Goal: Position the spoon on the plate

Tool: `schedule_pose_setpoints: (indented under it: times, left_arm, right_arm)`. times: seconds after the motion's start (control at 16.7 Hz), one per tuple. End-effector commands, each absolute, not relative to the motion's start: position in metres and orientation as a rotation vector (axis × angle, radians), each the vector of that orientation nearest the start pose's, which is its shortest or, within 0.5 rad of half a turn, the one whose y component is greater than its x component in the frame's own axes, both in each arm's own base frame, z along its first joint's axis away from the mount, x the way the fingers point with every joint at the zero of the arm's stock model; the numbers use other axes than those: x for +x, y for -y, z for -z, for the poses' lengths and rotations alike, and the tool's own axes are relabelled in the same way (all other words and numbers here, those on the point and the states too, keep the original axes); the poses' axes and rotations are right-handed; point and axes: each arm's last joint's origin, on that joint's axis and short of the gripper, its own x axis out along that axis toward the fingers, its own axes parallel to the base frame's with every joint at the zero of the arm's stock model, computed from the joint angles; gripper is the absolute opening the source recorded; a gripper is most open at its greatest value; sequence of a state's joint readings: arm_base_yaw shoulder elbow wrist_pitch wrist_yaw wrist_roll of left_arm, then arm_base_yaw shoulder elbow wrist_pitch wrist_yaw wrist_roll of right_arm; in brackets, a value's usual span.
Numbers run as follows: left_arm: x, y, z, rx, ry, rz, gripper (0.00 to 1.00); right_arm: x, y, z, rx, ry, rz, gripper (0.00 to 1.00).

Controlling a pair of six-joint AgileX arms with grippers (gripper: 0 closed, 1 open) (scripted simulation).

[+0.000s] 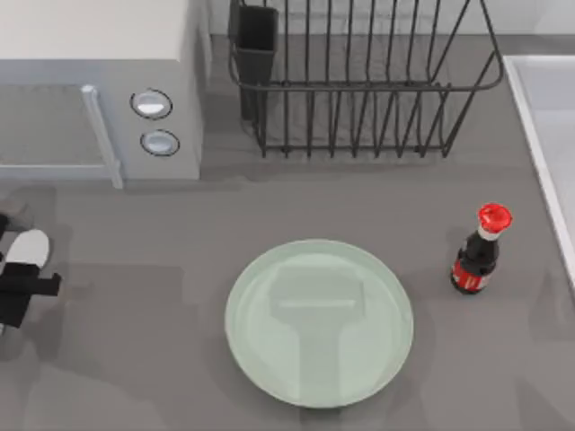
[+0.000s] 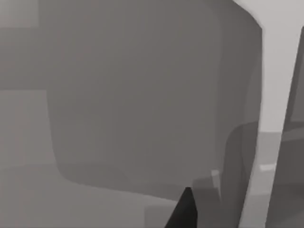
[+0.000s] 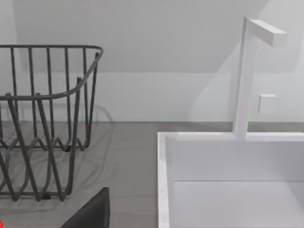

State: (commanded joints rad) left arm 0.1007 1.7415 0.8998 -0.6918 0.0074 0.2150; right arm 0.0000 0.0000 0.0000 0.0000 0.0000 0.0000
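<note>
One grey counter, mint plate [image 1: 319, 323] central (bare), sauce bottle [image 1: 480, 250] right, dish rack [image 1: 359, 81] behind, jaws' state unclear.

Even, soft light is coming from above in the top view, nothing dim. A boxy dark reflection is sitting on the glossy plate [image 1: 319, 323]. Faint soft-edged shadows are falling on the table [image 1: 135, 359] beside the sauce bottle [image 1: 479, 251] and under the wire rack [image 1: 359, 81]. The left wrist view is looking flat grey, layered with blurry-edged shadow shapes. The right wrist view is staying bright; the tap [image 3: 247, 76] is casting a pale shadow on the wall.
</note>
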Motion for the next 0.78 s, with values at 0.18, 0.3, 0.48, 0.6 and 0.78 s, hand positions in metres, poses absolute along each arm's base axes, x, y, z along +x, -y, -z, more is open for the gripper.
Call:
schedule_pose_setpoints:
  times: [0.18,0.3,0.48,0.6,0.78]
  left_arm:
    - [0.286,-0.030,-0.144,0.089,-1.522,0.088,0.00]
    - [0.285,-0.029,-0.167,0.088,-1.544,0.093,0.00]
    - [0.281,-0.029,-0.200,0.086,-1.549,0.092,0.00]
    - [0.279,-0.029,-0.212,0.086,-1.536,0.090,0.00]
    - [0.279,-0.029,-0.214,0.086,-1.535,0.089,0.00]
  right_arm:
    - [0.106,0.001,-0.160,0.000,0.000,0.000,1.00]
    - [0.106,0.001,-0.160,0.000,0.000,0.000,1.00]
    - [0.106,0.001,-0.160,0.000,0.000,0.000,1.00]
    - [0.106,0.001,-0.160,0.000,0.000,0.000,1.00]
    - [0.106,0.001,-0.160,0.000,0.000,0.000,1.00]
